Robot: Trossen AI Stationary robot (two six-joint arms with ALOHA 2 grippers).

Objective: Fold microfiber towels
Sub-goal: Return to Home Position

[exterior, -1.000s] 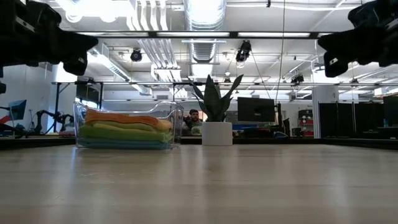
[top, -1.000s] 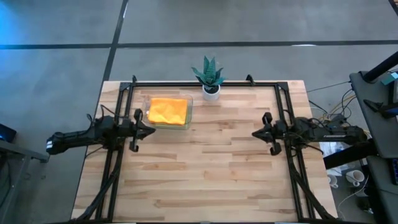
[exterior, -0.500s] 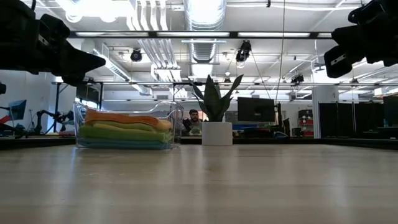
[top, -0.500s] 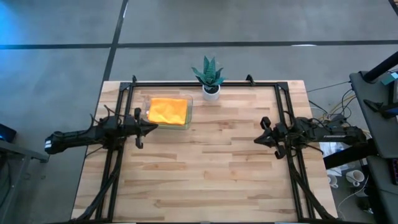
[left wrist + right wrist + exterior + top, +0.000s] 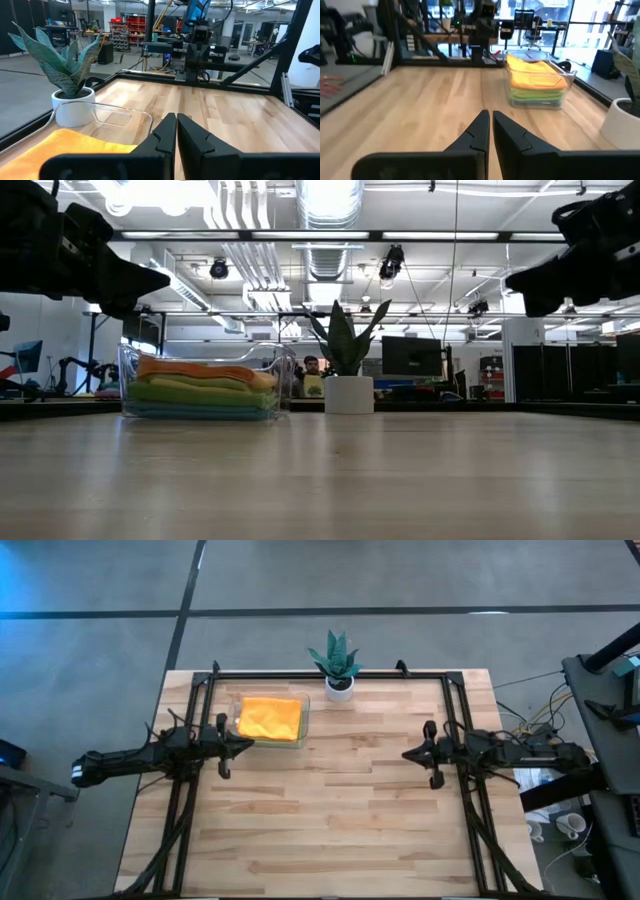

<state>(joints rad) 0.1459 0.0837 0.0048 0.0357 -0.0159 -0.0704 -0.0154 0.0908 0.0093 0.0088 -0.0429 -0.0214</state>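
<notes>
Folded microfiber towels (image 5: 270,717) lie stacked inside a clear tray (image 5: 305,725), orange on top, green and blue beneath. The left gripper (image 5: 246,744), fingers pressed together, hovers raised by the tray's left corner. The right gripper (image 5: 408,754), also pressed together, hangs well apart to the tray's right. A potted plant (image 5: 337,665) stands beside the tray.

The microfiber towels (image 5: 200,392) are lying folded in a stack inside the clear tray (image 5: 284,385), orange on top, green beneath, light blue lowest. The tray is standing toward the left on the wooden table (image 5: 320,480), the potted plant (image 5: 347,350) sitting near its right. A person (image 5: 311,366) is showing between them, far behind. The left gripper (image 5: 158,280) is hanging higher than the tray at the left; the right gripper (image 5: 512,280) is hovering high at the right.
</notes>
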